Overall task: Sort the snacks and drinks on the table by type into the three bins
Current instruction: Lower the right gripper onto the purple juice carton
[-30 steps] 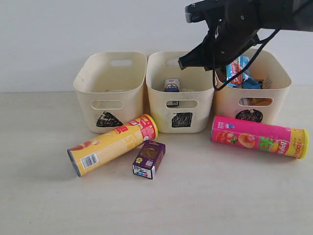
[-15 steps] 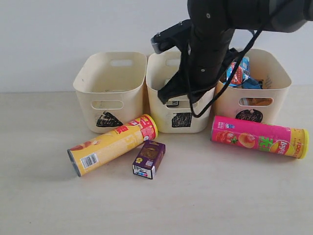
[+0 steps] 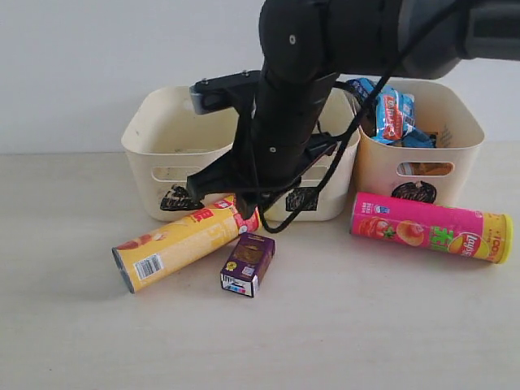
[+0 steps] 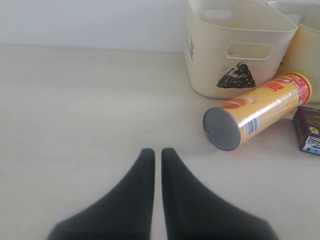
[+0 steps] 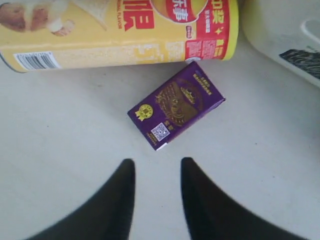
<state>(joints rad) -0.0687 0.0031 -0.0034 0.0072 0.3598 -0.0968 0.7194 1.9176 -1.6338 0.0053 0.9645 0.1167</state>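
A yellow chip tube lies on the table in front of the triangle bin. Beside it lies a dark purple carton. A pink chip tube lies before the circle bin, which holds blue packets. My right arm reaches across the square bin. My right gripper hangs open just short of the purple carton, with nothing between its fingers. My left gripper is shut and empty over bare table, apart from the yellow tube.
The three bins stand in a row against a white wall. My right arm hides most of the square bin's inside. An orange-brown bag shows through the circle bin's handle cutout. Bare table stretches in front of the tubes and carton.
My right arm has swung left and down from over the circle bin to just above the purple carton, and its jaws have parted. The left gripper has not moved.
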